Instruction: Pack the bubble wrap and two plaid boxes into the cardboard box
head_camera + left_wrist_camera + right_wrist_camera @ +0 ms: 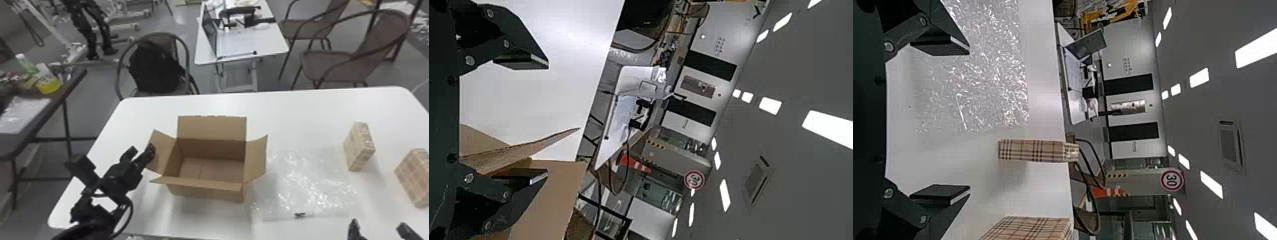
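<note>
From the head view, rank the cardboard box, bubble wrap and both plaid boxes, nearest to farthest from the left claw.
1. Cardboard box, beside the left claw.
2. Bubble wrap, right of that box.
3. Inner plaid box, past the wrap.
4. Outer plaid box, far right.

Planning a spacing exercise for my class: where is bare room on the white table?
White tabletop is bare behind the open brown cardboard box and clear bubble wrap, and in front of the box. The right end is crowded by two tan plaid boxes.
</note>
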Available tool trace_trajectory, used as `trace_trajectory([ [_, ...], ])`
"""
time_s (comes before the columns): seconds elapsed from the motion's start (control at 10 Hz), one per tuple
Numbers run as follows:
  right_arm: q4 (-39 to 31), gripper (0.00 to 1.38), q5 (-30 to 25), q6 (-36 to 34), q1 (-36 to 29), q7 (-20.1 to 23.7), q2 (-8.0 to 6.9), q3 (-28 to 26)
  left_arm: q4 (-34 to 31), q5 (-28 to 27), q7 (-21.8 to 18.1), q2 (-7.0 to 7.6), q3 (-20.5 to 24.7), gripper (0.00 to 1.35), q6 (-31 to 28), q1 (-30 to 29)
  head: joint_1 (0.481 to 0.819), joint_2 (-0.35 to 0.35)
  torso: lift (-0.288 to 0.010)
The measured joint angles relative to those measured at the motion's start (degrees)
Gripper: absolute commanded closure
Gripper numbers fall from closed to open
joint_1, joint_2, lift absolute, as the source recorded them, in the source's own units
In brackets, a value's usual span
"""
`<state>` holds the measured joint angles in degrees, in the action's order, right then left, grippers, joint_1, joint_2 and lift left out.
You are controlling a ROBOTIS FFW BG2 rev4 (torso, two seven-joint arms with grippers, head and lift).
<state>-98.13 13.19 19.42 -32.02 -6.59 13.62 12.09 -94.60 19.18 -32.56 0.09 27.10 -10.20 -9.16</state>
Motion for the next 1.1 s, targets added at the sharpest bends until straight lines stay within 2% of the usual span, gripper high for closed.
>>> trace_trajectory([
  [0.3,0.1,0.29,0.2,0.0,0.2,0.0,0.00,0.1,0.6,0.5,-1.2,0.16,-0.5,1.07,-1.4,0.6,0.695,0.207,-0.087],
  [0.4,0.1,0.29,0.2,0.0,0.2,0.0,0.00,0.1,0.5,0.4,-2.0,0.19,-0.5,1.23,-1.9,0.6,0.695,0.204,-0.087],
  [0.8,-0.2,0.29,0.9,-0.5,0.3,0.0,0.00,0.2,-0.2,-0.9,-2.1,-0.07,-0.3,1.21,-1.3,0.5,0.695,0.204,-0.087],
  [1.1,-6.7,0.29,3.5,-11.7,2.3,0.0,-0.08,0.8,-2.9,-3.9,-0.4,-0.09,1.1,1.21,-2.0,-0.6,0.695,0.247,-0.087],
])
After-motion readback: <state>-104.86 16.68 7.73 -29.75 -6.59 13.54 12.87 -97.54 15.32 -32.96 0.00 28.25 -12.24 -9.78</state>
